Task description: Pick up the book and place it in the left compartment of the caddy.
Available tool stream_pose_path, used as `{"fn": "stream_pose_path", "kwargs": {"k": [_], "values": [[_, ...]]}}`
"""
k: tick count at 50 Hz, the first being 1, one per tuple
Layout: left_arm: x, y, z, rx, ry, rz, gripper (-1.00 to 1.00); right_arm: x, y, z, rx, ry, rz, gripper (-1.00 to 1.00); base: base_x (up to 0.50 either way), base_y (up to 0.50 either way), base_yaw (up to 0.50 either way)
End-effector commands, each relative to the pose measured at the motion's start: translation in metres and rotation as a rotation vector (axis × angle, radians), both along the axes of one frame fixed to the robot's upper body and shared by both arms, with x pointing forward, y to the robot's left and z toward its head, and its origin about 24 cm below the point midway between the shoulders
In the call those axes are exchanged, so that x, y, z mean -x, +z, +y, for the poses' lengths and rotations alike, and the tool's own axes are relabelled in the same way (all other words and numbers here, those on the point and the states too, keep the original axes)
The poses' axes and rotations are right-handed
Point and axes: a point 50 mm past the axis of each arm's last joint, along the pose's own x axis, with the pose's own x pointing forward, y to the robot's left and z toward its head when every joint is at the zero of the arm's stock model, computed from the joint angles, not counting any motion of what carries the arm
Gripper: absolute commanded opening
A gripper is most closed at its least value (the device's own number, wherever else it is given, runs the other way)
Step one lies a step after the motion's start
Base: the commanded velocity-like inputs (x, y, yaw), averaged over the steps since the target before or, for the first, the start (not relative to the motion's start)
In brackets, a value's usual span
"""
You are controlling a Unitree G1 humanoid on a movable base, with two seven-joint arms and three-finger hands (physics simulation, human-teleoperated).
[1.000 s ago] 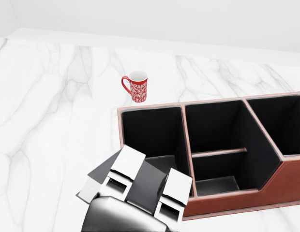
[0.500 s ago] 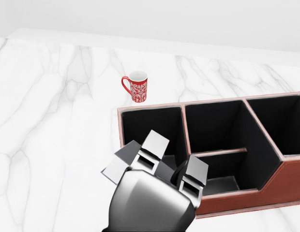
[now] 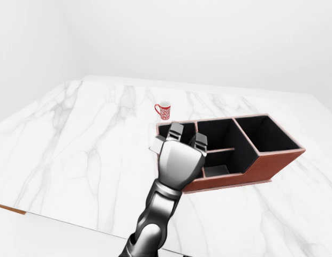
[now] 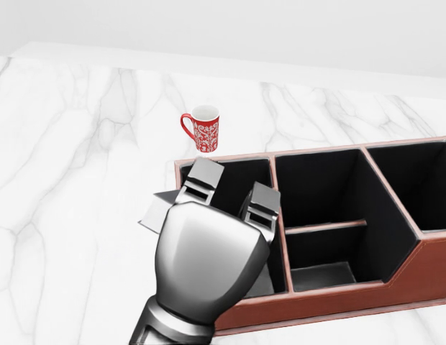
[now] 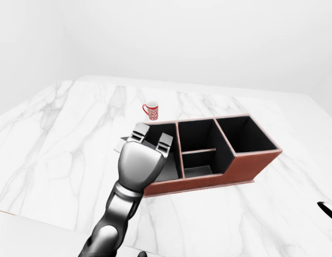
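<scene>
My left hand (image 4: 230,192) is shut on the book (image 4: 154,213), a thin dark-covered book with pale page edges. Only its left corner pokes out beside the hand; the rest is hidden behind the palm. The hand hangs over the left compartment (image 4: 241,172) of the brown caddy (image 4: 316,152), with its fingers (image 4: 201,180) pointing into the black-lined opening. How deep the book reaches into the compartment is hidden. The left-eye view shows the arm rising from the bottom to the caddy's left end (image 3: 161,126).
A red patterned mug (image 4: 202,129) stands on the white marble counter (image 4: 72,180) just above the caddy's left end. The caddy's middle section (image 4: 320,194) has a low divider, and its right compartment (image 4: 417,183) is empty. A thin dark sliver (image 5: 330,209) shows at the right edge.
The left hand has moved up the head view with the book, from below the caddy's near wall to over the left compartment. The book now shows far less of its cover.
</scene>
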Motion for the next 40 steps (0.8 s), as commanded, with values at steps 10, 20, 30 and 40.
{"fn": "stream_pose_path", "kwargs": {"k": [10,20,30,40], "values": [[-0.029,-0.002,0.006,0.103,0.048,0.023,-1.0,-0.001,-0.001,0.0,0.0,0.002,0.004,1.0,0.0,0.0,0.0],[-0.034,0.006,0.005,0.108,0.058,0.015,-1.0,-0.001,0.0,0.0,-0.001,0.002,0.004,1.0,0.0,0.0,0.0],[-0.034,0.008,0.001,0.101,0.055,0.016,-1.0,-0.001,0.0,0.0,0.0,0.001,0.003,1.0,0.0,0.0,0.0],[-0.034,0.008,0.0,0.099,0.053,0.012,-1.0,-0.002,-0.003,-0.001,-0.01,0.002,0.009,1.0,0.0,0.0,0.0]]}}
